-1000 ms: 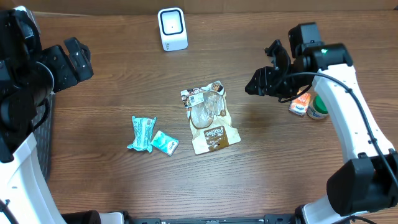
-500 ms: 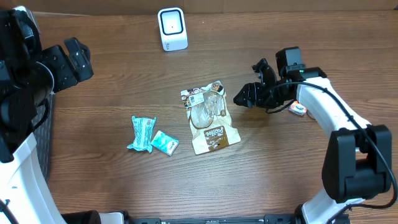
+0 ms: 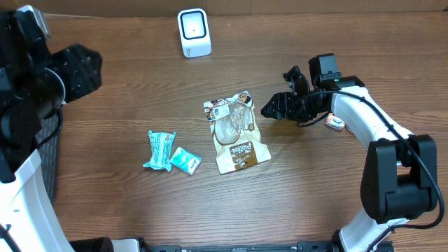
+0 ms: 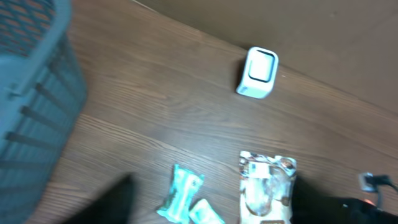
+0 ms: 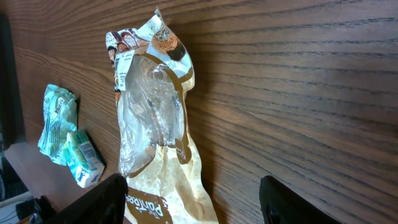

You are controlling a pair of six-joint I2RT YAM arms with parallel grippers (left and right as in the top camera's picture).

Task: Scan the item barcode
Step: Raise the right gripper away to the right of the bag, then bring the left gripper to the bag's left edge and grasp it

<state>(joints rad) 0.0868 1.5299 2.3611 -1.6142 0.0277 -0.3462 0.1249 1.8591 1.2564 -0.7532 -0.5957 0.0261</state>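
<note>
A tan and brown snack bag [image 3: 236, 133] with a clear window lies flat in the middle of the table. In the right wrist view the bag [image 5: 155, 124] sits below and between the fingers. My right gripper [image 3: 276, 108] hovers just right of the bag's upper part, open and empty [image 5: 199, 208]. A white barcode scanner [image 3: 194, 32] stands at the back edge and also shows in the left wrist view [image 4: 257, 73]. My left gripper [image 3: 80, 70] is far left, raised, open with nothing in it [image 4: 211, 211]; that view is blurred.
Two teal packets [image 3: 159, 149] [image 3: 185, 161] lie left of the bag. A small orange box [image 3: 336, 123] peeks out behind the right arm. A grey basket [image 4: 31, 93] stands at the left edge of the table.
My right arm has swung left and down from the orange box toward the bag, then nearly stopped. My left gripper has shifted and its jaws have narrowed.
</note>
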